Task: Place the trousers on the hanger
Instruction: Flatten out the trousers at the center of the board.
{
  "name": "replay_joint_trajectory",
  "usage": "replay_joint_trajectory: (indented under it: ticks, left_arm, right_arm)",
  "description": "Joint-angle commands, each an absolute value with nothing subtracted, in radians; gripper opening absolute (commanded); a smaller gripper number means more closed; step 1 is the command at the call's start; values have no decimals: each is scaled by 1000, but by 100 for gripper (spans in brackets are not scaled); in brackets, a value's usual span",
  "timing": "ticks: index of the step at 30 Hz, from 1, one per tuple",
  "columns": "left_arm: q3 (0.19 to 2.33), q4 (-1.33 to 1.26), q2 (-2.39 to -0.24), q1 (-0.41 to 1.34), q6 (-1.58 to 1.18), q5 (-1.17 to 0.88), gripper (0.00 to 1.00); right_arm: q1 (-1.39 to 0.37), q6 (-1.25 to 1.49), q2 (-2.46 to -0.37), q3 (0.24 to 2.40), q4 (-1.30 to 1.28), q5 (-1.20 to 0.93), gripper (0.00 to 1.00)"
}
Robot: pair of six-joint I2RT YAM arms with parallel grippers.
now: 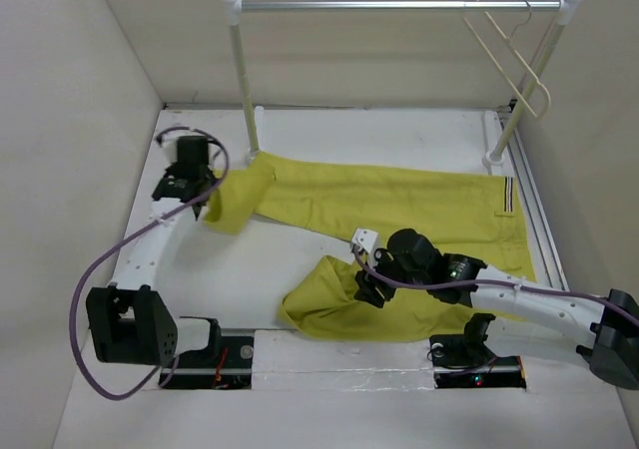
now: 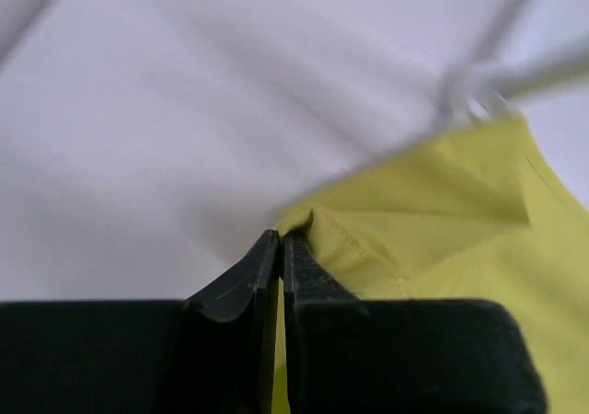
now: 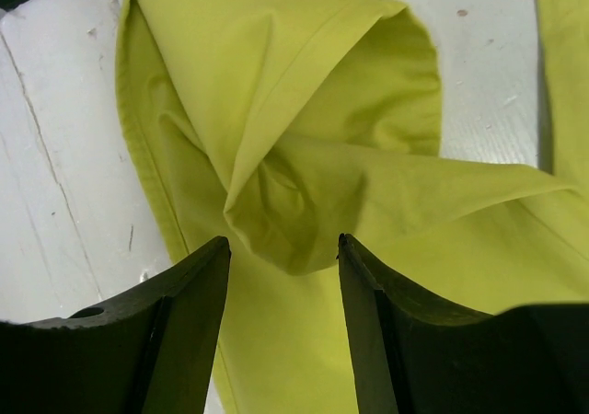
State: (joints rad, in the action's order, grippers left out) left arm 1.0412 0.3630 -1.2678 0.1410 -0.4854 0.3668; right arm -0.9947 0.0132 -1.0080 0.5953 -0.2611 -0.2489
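The mustard-yellow trousers [image 1: 399, 195] lie across the white table, waistband with its striped tab [image 1: 507, 198] at the right. One leg end is folded up at the left, and the other leg [image 1: 329, 304] is bunched near the front. My left gripper [image 1: 205, 202] is shut on the left leg's hem [image 2: 304, 225]. My right gripper [image 1: 367, 287] is open, its fingers [image 3: 198, 276] on either side of a raised fold of the bunched leg [image 3: 294, 212]. The cream-white hanger [image 1: 509, 55] hangs on the rail at the back right.
A metal rail [image 1: 399, 5] on white posts [image 1: 243, 80] spans the back of the table. Beige walls close in the left, back and right. The arm bases [image 1: 210, 354] sit at the near edge.
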Motion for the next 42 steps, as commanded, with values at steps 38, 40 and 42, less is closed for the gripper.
replay_joint_trajectory:
  ticks: [38, 40, 42]
  left_arm:
    - [933, 213, -1568, 732, -592, -301, 90]
    - [942, 221, -1591, 746, -592, -298, 69]
    - [937, 248, -1569, 759, -584, -287, 30]
  right_arm:
    - [-701, -72, -904, 720, -517, -213, 52]
    - [-622, -41, -861, 643, -497, -207, 52]
    - [-559, -35, -864, 597, -456, -221, 52]
